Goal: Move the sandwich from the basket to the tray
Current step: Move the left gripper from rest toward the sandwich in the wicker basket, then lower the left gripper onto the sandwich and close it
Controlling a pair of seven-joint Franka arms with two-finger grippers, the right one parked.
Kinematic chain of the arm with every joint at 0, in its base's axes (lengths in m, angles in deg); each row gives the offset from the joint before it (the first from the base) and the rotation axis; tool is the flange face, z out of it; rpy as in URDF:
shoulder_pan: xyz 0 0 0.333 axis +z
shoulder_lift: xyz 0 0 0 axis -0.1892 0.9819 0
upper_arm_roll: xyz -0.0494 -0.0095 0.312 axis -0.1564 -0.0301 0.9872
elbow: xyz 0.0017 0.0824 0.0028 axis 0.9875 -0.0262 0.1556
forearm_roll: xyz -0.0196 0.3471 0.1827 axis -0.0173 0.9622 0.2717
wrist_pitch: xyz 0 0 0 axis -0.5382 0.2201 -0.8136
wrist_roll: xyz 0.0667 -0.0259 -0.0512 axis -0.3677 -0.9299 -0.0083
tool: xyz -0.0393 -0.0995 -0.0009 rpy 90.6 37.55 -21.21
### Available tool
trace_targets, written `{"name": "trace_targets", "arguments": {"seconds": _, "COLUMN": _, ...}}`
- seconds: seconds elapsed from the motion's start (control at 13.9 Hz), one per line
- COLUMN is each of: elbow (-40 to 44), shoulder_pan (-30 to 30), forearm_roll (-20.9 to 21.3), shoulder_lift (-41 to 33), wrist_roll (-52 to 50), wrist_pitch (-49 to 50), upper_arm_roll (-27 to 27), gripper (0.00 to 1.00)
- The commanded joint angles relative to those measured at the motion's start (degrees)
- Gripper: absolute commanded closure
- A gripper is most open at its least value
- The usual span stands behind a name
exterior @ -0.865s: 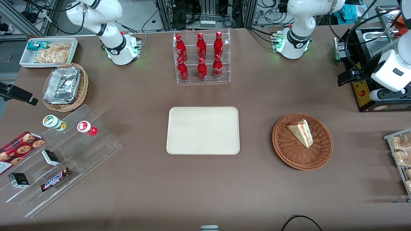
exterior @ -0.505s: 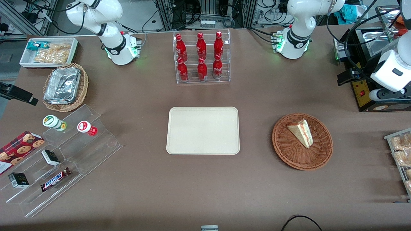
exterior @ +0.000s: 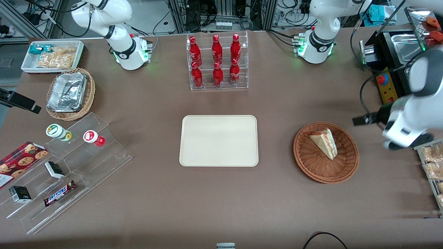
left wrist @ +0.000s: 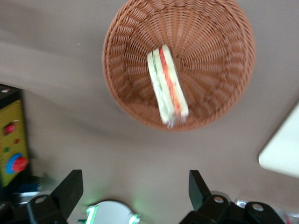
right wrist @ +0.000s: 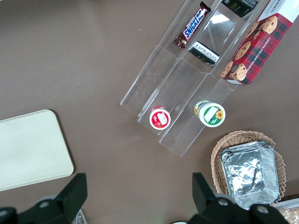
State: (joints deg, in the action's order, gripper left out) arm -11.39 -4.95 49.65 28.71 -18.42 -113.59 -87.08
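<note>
Brown bench (exterior: 145,207); sandwich (left wrist: 167,84) lies in basket (left wrist: 215,51), its long edge running away from the end effector (left wrist: 135,196), which hovers alongside, fingers spread wide, holding nothing.

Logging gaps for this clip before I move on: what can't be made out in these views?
- Pincer: in the front view motion blurs it; the wrist view shows its fingers spread, above the table beside the basket.
- Sandwich: its underside, hidden in both views.
- Tray: cut by the wrist view's edge; whole in the front view.
- Packets at the working arm's end: cut by the front view's edge.
</note>
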Motion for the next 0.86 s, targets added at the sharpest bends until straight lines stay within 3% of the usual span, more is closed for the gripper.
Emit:
{"name": "trace_targets", "arguments": {"seconds": 0.0, "elbow": -6.4, "shoulder_pan": 0.3, "forearm_roll": -0.5, "shoulder_lift": 1.2, "wrist_roll": -8.4, "wrist_pitch": -9.1, "upper_arm_roll": -0.6, "gripper": 0.00}}
{"name": "trace_targets", "arguments": {"seconds": 0.14, "elbow": -12.7, "shoulder_pan": 0.1, "forearm_roll": -0.6, "shoulder_lift": 1.4, "wrist_roll": -17.1, "wrist_pitch": -18.1, "upper_arm_roll": -0.7, "gripper": 0.00}}
{"name": "trace_targets", "arguments": {"seconds": 0.36, "elbow": -17.1, "shoulder_pan": -0.2, "forearm_roll": -0.6, "shoulder_lift": 3.8, "wrist_roll": -19.7, "wrist_pitch": -26.1, "upper_arm_roll": -0.7, "gripper": 0.00}}
{"name": "trace_targets", "arguments": {"seconds": 0.79, "elbow": -19.5, "shoulder_pan": -0.4, "forearm_roll": -0.7, "shoulder_lift": 6.6, "wrist_roll": -21.6, "wrist_pitch": -29.9, "upper_arm_roll": -0.8, "gripper": 0.00}}
